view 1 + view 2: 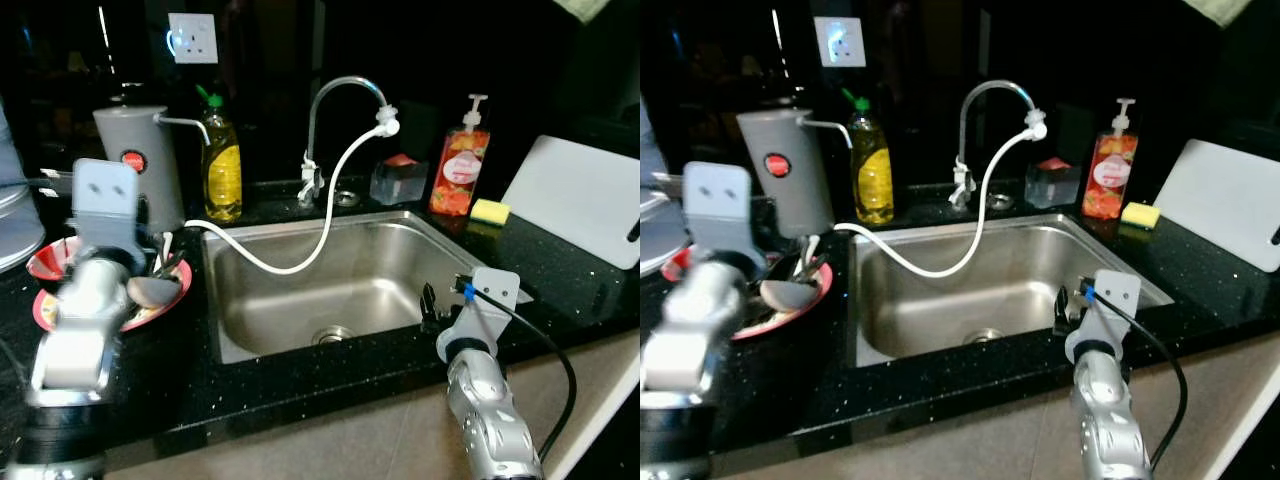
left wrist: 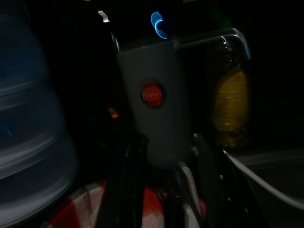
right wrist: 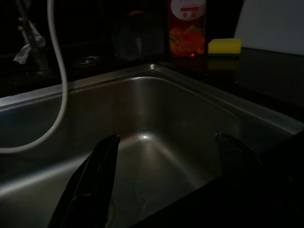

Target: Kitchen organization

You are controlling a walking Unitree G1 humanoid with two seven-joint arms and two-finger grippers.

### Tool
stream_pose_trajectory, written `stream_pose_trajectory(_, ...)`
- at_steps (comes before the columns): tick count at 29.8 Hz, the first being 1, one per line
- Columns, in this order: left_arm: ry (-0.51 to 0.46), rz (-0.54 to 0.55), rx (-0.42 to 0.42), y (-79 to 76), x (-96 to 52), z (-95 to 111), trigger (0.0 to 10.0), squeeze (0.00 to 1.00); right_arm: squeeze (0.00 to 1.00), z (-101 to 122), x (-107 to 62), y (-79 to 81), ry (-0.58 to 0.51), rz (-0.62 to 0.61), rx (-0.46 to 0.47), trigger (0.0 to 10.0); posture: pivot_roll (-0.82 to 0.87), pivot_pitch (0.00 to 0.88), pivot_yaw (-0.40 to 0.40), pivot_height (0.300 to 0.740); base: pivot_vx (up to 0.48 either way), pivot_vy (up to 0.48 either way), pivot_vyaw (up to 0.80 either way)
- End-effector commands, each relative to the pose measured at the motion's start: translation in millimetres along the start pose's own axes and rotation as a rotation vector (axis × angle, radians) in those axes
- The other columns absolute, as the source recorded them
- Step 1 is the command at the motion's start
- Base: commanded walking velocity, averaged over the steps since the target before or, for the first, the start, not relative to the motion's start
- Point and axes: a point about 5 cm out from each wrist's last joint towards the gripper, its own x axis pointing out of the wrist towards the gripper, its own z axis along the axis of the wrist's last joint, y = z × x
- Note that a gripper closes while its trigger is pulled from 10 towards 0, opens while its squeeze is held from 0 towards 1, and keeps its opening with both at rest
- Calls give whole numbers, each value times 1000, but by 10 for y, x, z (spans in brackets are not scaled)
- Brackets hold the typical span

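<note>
Two tools are up over a black speckled counter (image 1: 560, 270) with a stainless sink (image 1: 300, 275) set into it, and the job looks to be at its start: dishes wait and nothing lies in the basin.

Largest first. The sink is bare but for a white hose (image 1: 330, 205) that loops down from the chrome faucet (image 1: 335, 100) and runs off toward the grey water filter jug (image 1: 145, 160) at the robot's left. A white cutting board (image 1: 590, 205) leans at the far right of the counter. Next to the jug stands a yellow dish-soap bottle (image 1: 222, 165); behind the sink's right corner are a red pump soap bottle (image 1: 460, 165) and a yellow sponge (image 1: 490, 211).

The task's things sit left of the sink: a red plate (image 1: 165, 295) with a bowl and some cutlery (image 1: 165, 255) piled on it.

My reading is that the left arm is on its approach to that plate. The left tool (image 2: 164, 180) hovers just above it, black fingers (image 2: 126, 185) parted, nothing between them. Next it must lower onto a single piece, and the heap is cluttered, so picking a clean edge matters.

The right tool (image 3: 164, 166) hangs over the sink's near right rim, fingers (image 3: 99, 171) spread wide and holding nothing.
</note>
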Motion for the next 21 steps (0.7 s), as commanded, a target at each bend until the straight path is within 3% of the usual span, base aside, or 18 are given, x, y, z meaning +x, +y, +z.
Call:
stream_pose_trajectory(1, 114, -97, -53, -73, 5, -140, 10000, 0, 0, 15, -3, -14, -7, -6, 3, 10000, -46, 0, -16, 740, 0, 0, 0)
stream_pose_trajectory(4, 175, -203, -114, -213, -24, -238, 10000, 0, 0, 18, -1, -3, -9, -2, 3, 10000, -50, 0, -17, 740, 0, 0, 0)
stream_pose_trajectory(14, 289, -218, -272, -363, 7, -403, 10000, 0, 0, 41, 9, -27, -13, -2, -4, 10000, -58, 0, -23, 740, 0, 0, 0)
stream_pose_trajectory(18, 330, -251, -294, -453, -36, -484, 10000, 0, 0, 24, -1, -12, -8, 0, -4, 10000, -61, 0, -22, 740, 0, 0, 0)
stream_pose_trajectory(21, 350, -275, -249, -569, -116, -576, 10000, 0, 0, 31, -3, -5, -10, 0, -2, 10000, -63, 0, -21, 740, 0, 0, 0)
